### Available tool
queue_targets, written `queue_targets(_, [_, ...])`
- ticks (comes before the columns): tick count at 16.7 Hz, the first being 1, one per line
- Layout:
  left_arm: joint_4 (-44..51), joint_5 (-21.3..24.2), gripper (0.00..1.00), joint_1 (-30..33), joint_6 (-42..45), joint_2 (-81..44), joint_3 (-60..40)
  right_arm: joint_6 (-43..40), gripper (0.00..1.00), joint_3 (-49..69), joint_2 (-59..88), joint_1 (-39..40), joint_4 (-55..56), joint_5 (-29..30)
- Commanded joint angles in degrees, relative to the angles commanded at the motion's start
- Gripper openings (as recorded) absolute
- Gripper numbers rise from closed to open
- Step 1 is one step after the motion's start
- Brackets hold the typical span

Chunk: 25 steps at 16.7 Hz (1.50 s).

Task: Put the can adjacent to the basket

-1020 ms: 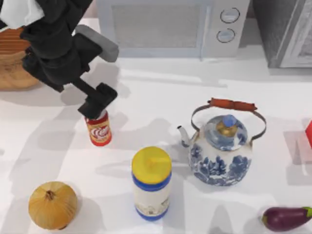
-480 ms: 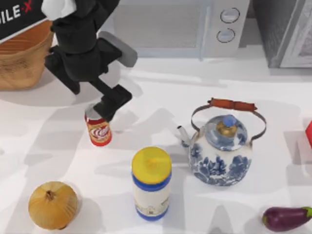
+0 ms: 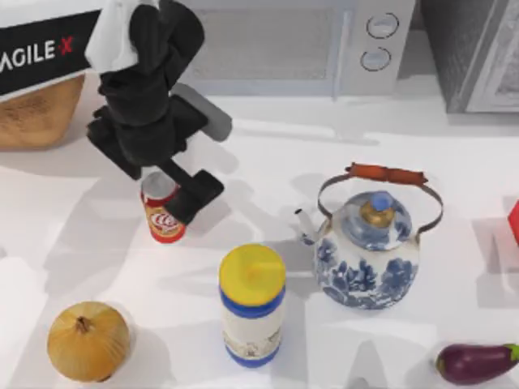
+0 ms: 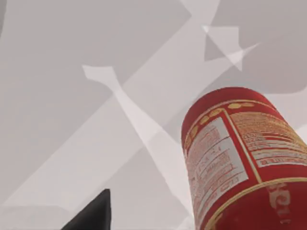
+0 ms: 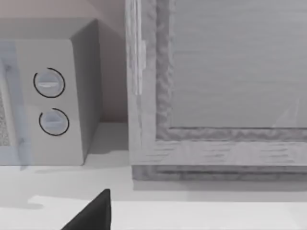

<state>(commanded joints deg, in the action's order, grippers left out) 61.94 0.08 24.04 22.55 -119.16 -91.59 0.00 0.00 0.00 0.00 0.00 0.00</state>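
The red and tan can (image 3: 163,219) stands upright on the white table, left of centre. My left gripper (image 3: 175,194) is open and hangs at the can's silver top, with one black finger (image 3: 197,194) down along its right side. In the left wrist view the can (image 4: 240,158) is close, and a gap separates it from the one dark fingertip (image 4: 93,213) in sight. The wicker basket (image 3: 36,121) sits at the back left, well apart from the can and partly hidden by my left arm. My right gripper's fingertip (image 5: 93,213) shows in the right wrist view, parked off the table scene.
A white jar with a yellow lid (image 3: 252,304) stands in front and to the right of the can. A blue-patterned kettle (image 3: 369,251) is further right. An onion (image 3: 87,340) lies front left, an eggplant (image 3: 474,362) front right. A microwave (image 3: 284,44) lines the back.
My left arm swung right and lowered; its finger went from behind the can's top to the can's right side. The can stayed put.
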Motion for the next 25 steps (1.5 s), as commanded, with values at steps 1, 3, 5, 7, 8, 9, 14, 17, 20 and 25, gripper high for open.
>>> queue_targets(1, [-1.3, 0.0, 1.00, 0.0, 0.0, -0.3, 1.1, 0.0, 1.00, 0.0, 0.0, 0.0, 0.0, 0.0])
queue_targets(3, [-2.0, 0.0, 1.00, 0.0, 0.0, -0.5, 1.9, 0.0, 1.00, 0.0, 0.0, 0.0, 0.0, 0.0])
queue_targets(5, [-2.0, 0.0, 1.00, 0.0, 0.0, -0.5, 1.9, 0.0, 1.00, 0.0, 0.0, 0.0, 0.0, 0.0])
queue_targets(7, [-2.0, 0.0, 0.92, 0.0, 0.0, -0.5, 1.9, 0.0, 1.00, 0.0, 0.0, 0.0, 0.0, 0.0])
queue_targets(8, [-2.0, 0.0, 0.85, 0.0, 0.0, -0.5, 1.9, 0.0, 1.00, 0.0, 0.0, 0.0, 0.0, 0.0])
queue_targets(9, [-2.0, 0.0, 0.77, 0.0, 0.0, -0.5, 1.9, 0.0, 1.00, 0.0, 0.0, 0.0, 0.0, 0.0])
queue_targets(14, [-2.0, 0.0, 0.40, 0.0, 0.0, -0.5, 1.9, 0.0, 1.00, 0.0, 0.0, 0.0, 0.0, 0.0])
queue_targets(17, [-2.0, 0.0, 0.17, 0.0, 0.0, -0.5, 1.9, 0.0, 1.00, 0.0, 0.0, 0.0, 0.0, 0.0])
queue_targets(20, [-2.0, 0.0, 0.00, 0.0, 0.0, -0.5, 1.9, 0.0, 1.00, 0.0, 0.0, 0.0, 0.0, 0.0])
queue_targets(25, [-2.0, 0.0, 0.00, 0.0, 0.0, -0.5, 1.9, 0.0, 1.00, 0.0, 0.0, 0.0, 0.0, 0.0])
